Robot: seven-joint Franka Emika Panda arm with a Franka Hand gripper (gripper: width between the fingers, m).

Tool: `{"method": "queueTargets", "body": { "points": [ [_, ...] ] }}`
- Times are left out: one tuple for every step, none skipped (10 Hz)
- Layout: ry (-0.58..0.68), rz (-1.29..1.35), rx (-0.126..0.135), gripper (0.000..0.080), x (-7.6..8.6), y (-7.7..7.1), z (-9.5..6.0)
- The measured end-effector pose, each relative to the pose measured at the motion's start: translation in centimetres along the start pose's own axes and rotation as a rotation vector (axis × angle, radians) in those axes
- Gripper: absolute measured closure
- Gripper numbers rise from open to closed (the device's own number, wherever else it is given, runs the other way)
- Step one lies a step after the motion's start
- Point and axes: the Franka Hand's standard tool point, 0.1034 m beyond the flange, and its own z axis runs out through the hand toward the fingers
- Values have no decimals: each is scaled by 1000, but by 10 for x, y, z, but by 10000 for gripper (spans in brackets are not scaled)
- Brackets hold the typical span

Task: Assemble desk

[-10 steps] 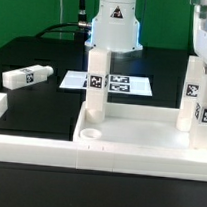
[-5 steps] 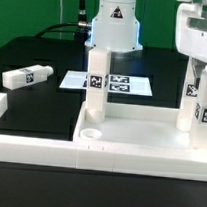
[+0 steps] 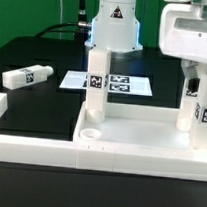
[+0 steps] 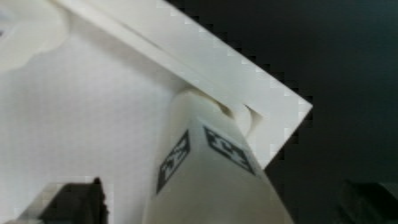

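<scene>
Desk top [image 3: 139,144] with 3 upright legs [image 3: 95,86] in corner sockets.

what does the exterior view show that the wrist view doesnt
Only the exterior view shows the loose leg lying on the black table, the marker board, two more upright legs in the desk top, an empty corner socket and the robot's base. Only the wrist view shows both of the claw's dark fingertips low in its frame, straddling the leg. Both share the desk top and the tagged upright leg below the claw.
</scene>
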Motion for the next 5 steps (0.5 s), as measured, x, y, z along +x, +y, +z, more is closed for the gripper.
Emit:
{"method": "queueTargets", "body": {
  "points": [
    [8,-99,-7,150,1,0,0],
    [15,-196,-15,150,1,0,0],
    [20,-264,-20,150,1,0,-1],
    [25,-371,-19,150,4,0,-1],
    [29,-419,-16,150,5,0,0]
  ]
}}
